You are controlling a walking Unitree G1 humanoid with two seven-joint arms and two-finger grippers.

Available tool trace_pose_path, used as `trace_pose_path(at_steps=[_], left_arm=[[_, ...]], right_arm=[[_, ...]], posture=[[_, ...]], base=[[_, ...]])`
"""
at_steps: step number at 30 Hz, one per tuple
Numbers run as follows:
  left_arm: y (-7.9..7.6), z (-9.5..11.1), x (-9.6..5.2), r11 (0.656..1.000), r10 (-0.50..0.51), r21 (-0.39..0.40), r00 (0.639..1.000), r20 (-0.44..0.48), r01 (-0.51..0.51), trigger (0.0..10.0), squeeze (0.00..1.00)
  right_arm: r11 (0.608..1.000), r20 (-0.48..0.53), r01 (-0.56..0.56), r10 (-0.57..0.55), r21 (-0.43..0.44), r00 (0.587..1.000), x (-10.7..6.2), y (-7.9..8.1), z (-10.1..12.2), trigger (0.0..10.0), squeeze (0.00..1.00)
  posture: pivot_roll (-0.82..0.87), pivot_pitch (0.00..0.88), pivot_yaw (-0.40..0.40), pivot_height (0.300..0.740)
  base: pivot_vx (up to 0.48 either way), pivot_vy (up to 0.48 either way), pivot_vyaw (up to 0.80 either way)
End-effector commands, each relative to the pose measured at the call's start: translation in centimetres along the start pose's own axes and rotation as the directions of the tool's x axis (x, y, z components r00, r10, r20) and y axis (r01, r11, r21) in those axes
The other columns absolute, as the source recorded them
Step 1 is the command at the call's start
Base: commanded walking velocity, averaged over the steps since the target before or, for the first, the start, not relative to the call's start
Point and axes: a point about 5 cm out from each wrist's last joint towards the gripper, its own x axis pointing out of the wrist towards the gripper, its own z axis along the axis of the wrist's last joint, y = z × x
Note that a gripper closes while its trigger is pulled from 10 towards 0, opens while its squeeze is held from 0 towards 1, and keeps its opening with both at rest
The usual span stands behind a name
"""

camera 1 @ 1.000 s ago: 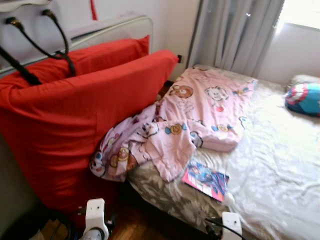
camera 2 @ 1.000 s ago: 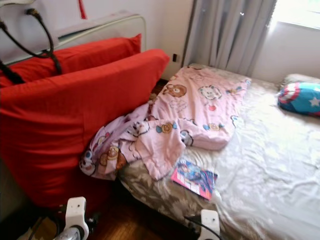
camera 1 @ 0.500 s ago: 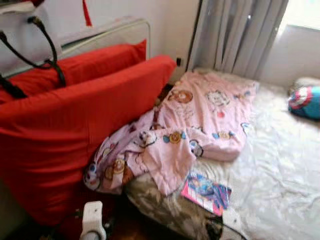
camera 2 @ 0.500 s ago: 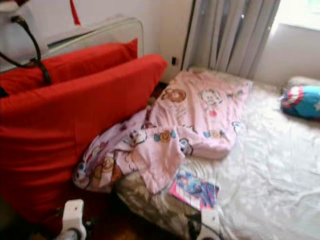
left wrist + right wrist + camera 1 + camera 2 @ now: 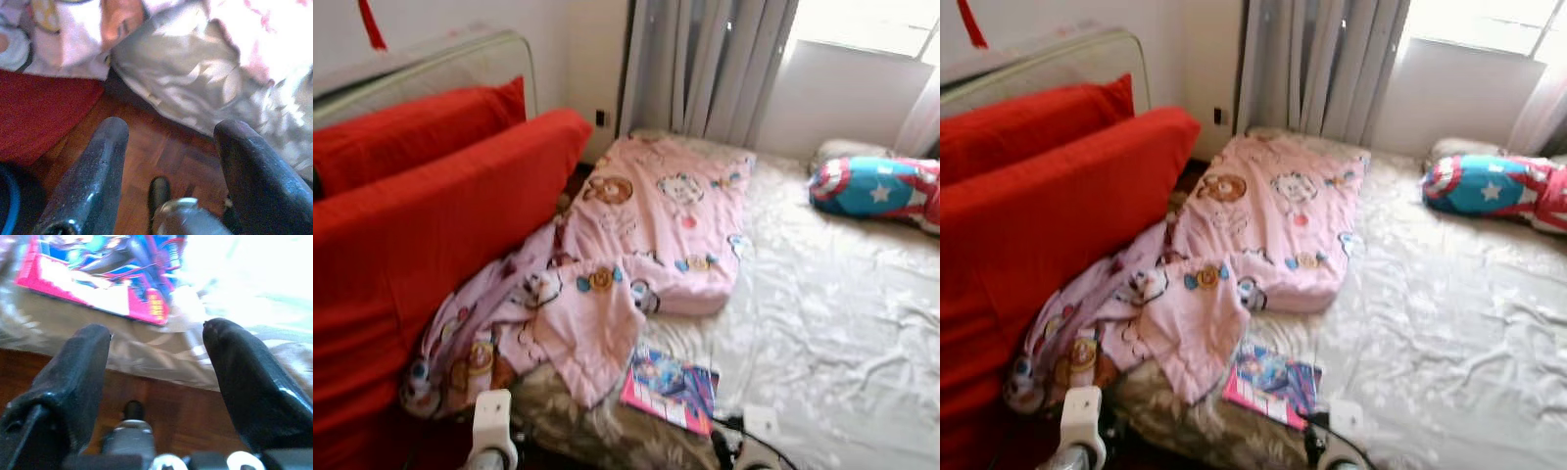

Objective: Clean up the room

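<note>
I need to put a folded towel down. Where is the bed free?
Bare white bed sheet lies between the pink cartoon-print blanket and the blue star-patterned pillow. The near edge is crowded by blanket and pink comic book.

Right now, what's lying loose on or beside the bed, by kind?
Red cushions: 2
Pink blanket: 1
Book: 1
Blue star pillow: 1
Total: 5
</note>
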Motion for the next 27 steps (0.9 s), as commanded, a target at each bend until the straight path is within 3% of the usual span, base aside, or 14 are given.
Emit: trace_pose_path(at_steps=[1, 6, 13, 18, 27], left_arm=[[0.0, -0.5, -0.1, 1.0, 0.001, -0.002, 1.0, -0.02, -0.001, 10.0, 0.0], [0.0, -0.4, -0.1, 1.0, 0.001, -0.005, 1.0, -0.012, -0.001, 10.0, 0.0], [-0.1, 0.3, -0.3, 0.999, -0.013, -0.046, 0.996, 0.09, 0.017, 10.0, 0.0], [0.2, 0.7, -0.5, 0.998, -0.052, -0.026, 0.985, 0.165, 0.057, 10.0, 0.0], [0.6, -0.2, -1.0, 0.997, -0.081, 0.019, 0.982, 0.169, 0.079, 10.0, 0.0]], right_arm=[[1.0, -0.008, 0.018, -0.018, 0.004, 1.0, -0.1, -0.6, -0.3, 10.0, 0.0], [1.0, -0.002, 0.008, -0.008, 0.007, 1.0, -0.1, -0.6, -0.3, 10.0, 0.0], [1.0, 0.029, -0.008, 0.007, 0.03, 1.0, -0.2, -0.4, -0.2, 10.0, 0.0], [0.994, 0.095, -0.021, 0.011, 0.106, 0.995, -0.5, 0.1, -0.2, 10.0, 0.0], [0.99, 0.127, -0.012, -0.006, 0.141, 0.992, -1.1, 0.3, -1.2, 10.0, 0.0]], posture=[[0.11, 0.0, -0.066, 0.74], [0.1, 0.0, -0.065, 0.74], [0.1, 0.0, -0.059, 0.74], [0.07, 0.0, -0.013, 0.74], [0.03, 0.0, 0.023, 0.74]], base=[[0.0, 0.0, 0.0], [0.0, 0.0, 0.0], [0.0, 0.0, 0.0], [0.0, 0.0, 0.0], [0.0, 0.0, 0.0]])
